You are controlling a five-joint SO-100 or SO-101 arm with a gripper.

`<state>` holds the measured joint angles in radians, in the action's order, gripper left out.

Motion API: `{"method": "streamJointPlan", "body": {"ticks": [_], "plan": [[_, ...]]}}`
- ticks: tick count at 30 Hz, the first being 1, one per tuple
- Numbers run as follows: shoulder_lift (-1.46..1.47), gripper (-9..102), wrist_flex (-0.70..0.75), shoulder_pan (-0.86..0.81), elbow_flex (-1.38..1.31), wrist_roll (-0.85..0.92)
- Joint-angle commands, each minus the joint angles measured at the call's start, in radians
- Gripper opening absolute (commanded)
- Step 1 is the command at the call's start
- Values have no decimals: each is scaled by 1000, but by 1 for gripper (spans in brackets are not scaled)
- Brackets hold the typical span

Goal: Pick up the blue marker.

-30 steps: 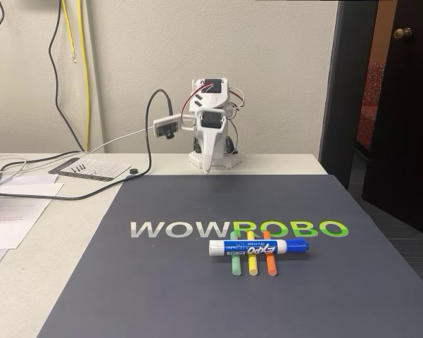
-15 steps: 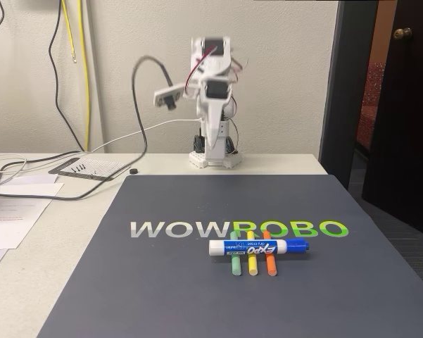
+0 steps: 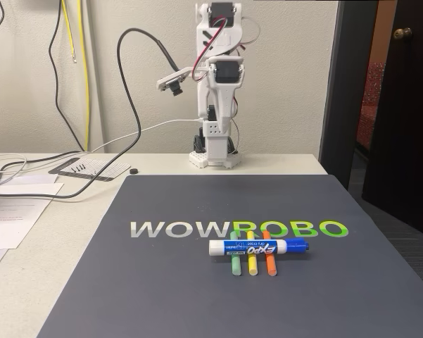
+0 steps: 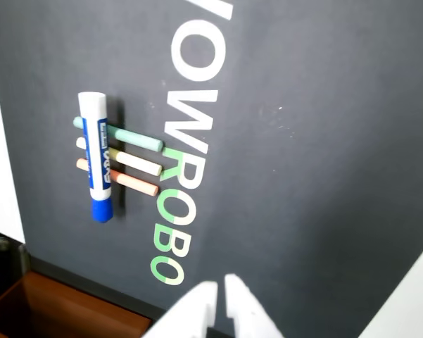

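The blue marker (image 3: 257,247), white-barrelled with a blue label and blue cap, lies crosswise on top of three thin sticks on the dark mat (image 3: 183,296). The sticks are green (image 3: 235,266), yellow (image 3: 252,266) and orange (image 3: 270,266). In the wrist view the marker (image 4: 96,155) is at the upper left with its cap toward the bottom. My gripper (image 3: 212,144) hangs pointing down at the back of the table, far behind the marker. In the wrist view its white fingertips (image 4: 219,287) sit together at the bottom edge, shut and holding nothing.
The mat bears a white and green WOWROBO logo (image 3: 239,229). Papers (image 3: 14,211) and black cables (image 3: 28,184) lie on the white table at the left. A dark door (image 3: 401,105) stands at the right. The wrist camera (image 3: 172,83) sticks out left of the arm.
The arm has risen from its folded pose and stretched upward, carrying the wrist camera higher. The marker and sticks have not moved.
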<state>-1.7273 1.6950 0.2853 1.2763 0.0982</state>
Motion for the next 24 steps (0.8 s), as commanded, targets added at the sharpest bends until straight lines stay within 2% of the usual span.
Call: {"method": "streamJointPlan", "body": {"ticks": [1,6,10,14,24], "plan": [[169,0,109,11,-310,-20],[580,0,353,11,-969,-38],[641,0,301,20,-997,-48],[819,0,342,23,-1221,-51],[968,0,284,-5,-1221,8]]}}
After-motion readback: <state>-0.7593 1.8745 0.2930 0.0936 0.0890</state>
